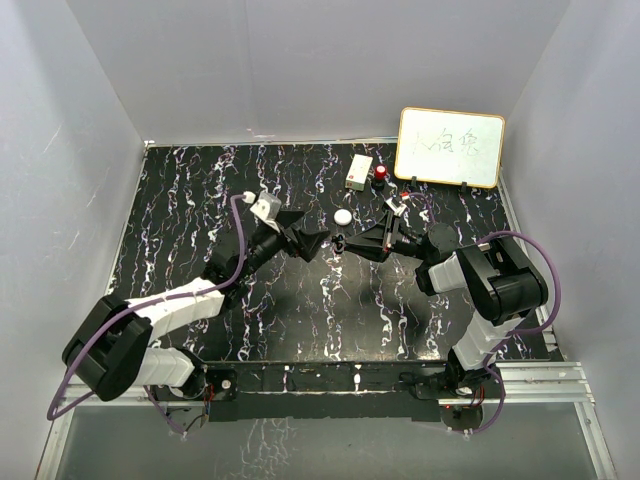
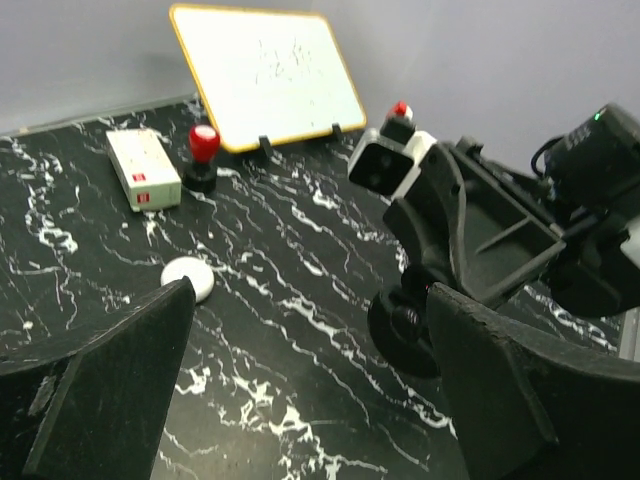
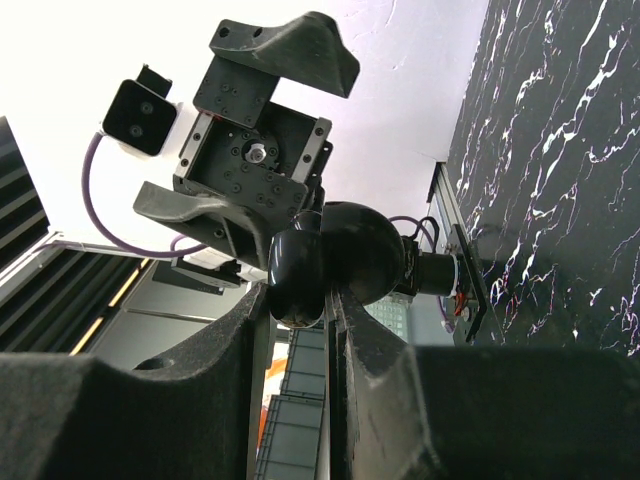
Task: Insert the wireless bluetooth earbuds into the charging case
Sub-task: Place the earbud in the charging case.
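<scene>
At the middle of the black marbled worktop (image 1: pixel 200 200), the right claw (image 3: pixel 300 315) pinches a black round puck (image 3: pixel 355 250); the left claw (image 2: pixel 310 288) faces it, spread wide, holding nothing.

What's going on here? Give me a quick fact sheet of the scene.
Surface: black marbled table
Right gripper: shut on a black puck
Left gripper: open, facing the black puck
Lying on table: white puck, white box
Standing on table: red-capped item, whiteboard at the back
Earbuds: none visible in any view
</scene>
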Action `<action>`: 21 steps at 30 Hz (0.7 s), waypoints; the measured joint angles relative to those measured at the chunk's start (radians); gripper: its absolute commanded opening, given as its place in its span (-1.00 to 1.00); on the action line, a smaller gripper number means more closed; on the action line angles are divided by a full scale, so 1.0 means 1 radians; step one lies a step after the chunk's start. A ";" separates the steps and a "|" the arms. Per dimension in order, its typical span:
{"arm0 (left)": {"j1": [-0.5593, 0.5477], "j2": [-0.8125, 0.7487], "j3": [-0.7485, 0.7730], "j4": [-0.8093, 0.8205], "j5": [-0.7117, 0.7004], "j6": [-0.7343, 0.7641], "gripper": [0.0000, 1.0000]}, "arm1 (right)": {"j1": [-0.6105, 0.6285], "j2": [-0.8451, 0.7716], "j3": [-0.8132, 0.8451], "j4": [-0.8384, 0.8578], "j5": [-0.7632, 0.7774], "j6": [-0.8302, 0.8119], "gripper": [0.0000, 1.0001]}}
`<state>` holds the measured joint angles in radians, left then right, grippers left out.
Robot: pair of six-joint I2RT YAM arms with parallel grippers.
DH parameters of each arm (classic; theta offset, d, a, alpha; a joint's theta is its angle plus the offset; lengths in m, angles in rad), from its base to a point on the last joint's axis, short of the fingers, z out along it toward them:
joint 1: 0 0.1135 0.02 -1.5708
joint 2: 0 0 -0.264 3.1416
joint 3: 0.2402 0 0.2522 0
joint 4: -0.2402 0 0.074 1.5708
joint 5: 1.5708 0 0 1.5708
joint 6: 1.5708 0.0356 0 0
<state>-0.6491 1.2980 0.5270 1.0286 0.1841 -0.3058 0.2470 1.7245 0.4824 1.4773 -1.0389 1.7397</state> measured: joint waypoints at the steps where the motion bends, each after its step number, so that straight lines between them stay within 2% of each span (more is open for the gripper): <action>1: 0.000 -0.002 0.001 -0.023 0.008 0.008 0.97 | 0.000 0.000 0.000 0.000 0.000 0.000 -1.00; 8: -0.001 -0.011 0.002 -0.117 0.065 0.048 0.97 | 0.000 0.000 0.000 0.000 0.000 0.000 -1.00; 21: -0.012 -0.008 0.008 -0.143 0.114 0.082 0.97 | 0.000 -0.002 0.000 0.000 0.000 0.000 -1.00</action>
<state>-0.6609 1.2900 0.5346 0.8856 0.2981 -0.2237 0.2470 1.7226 0.4824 1.4773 -1.0393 1.7397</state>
